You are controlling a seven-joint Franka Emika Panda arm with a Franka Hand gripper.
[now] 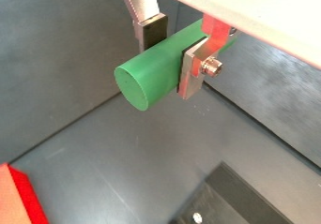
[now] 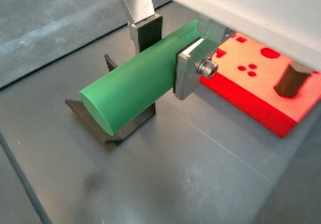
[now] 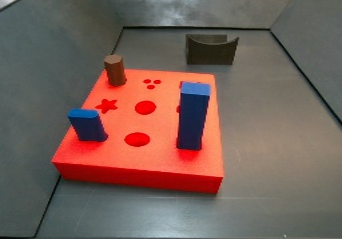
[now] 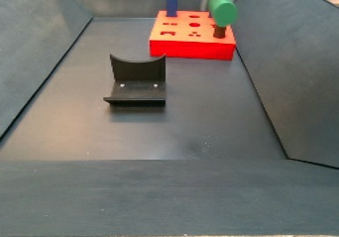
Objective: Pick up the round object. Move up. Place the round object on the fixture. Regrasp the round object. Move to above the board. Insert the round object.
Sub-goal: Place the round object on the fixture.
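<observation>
Gripper (image 1: pixel 175 50): we record its two silver fingers closed onto the round object (image 1: pixel 163 70), a green cylinder clamped across its length between the dark pads, seen in both wrist views (image 2: pixel 138 82).

Round object, position: in a side view we find it (image 4: pixel 220 5) held in the air, tilted, near the far end of the bin, above the right part of the board (image 4: pixel 193 45). It touches neither floor nor board.

Fixture (image 4: pixel 135 80): we list it standing on the dark floor, nearer the camera than the board and well apart from it, its notch vacant. In a wrist view it (image 2: pixel 107 125) shows below the held peg.

Board (image 3: pixel 139 133): we note a red slab carrying a tall blue block (image 3: pixel 194 114), a short blue block (image 3: pixel 88 124) and a brown peg (image 3: pixel 115 70).
</observation>
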